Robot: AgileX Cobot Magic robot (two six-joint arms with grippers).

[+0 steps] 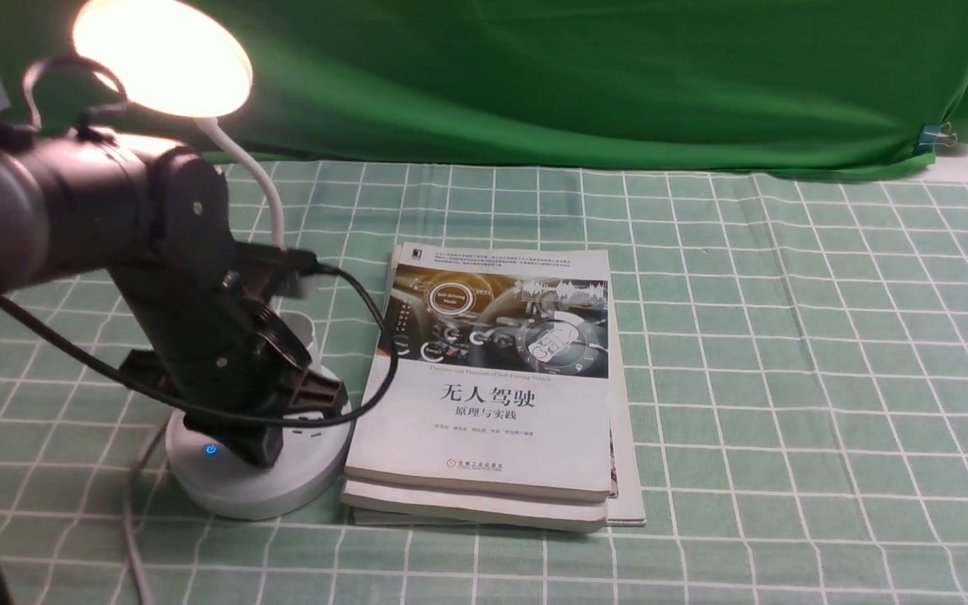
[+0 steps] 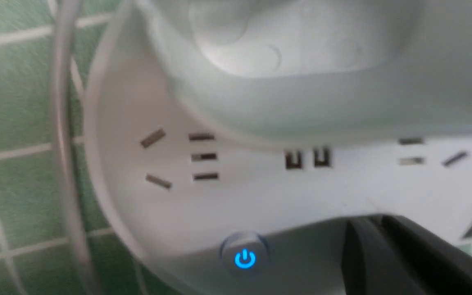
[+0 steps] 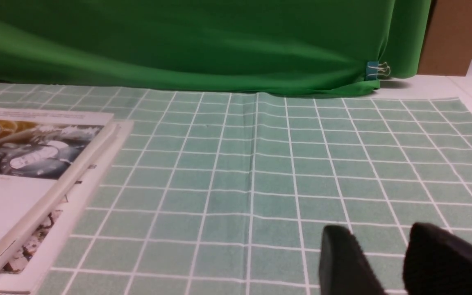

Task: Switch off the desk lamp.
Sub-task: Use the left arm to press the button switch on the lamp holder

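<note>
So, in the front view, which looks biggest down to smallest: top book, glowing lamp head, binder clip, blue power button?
1. top book
2. lamp head
3. binder clip and power button: both tiny, and the clip sits farther away, so unranked.

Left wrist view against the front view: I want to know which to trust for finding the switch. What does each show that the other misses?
Left wrist only: a clear look at the socket slots and two USB ports on the desk lamp's base. Front only: the glowing lamp head, its bent neck and the stacked books. Both: the blue-lit power button, that base and the green checked cloth.
</note>
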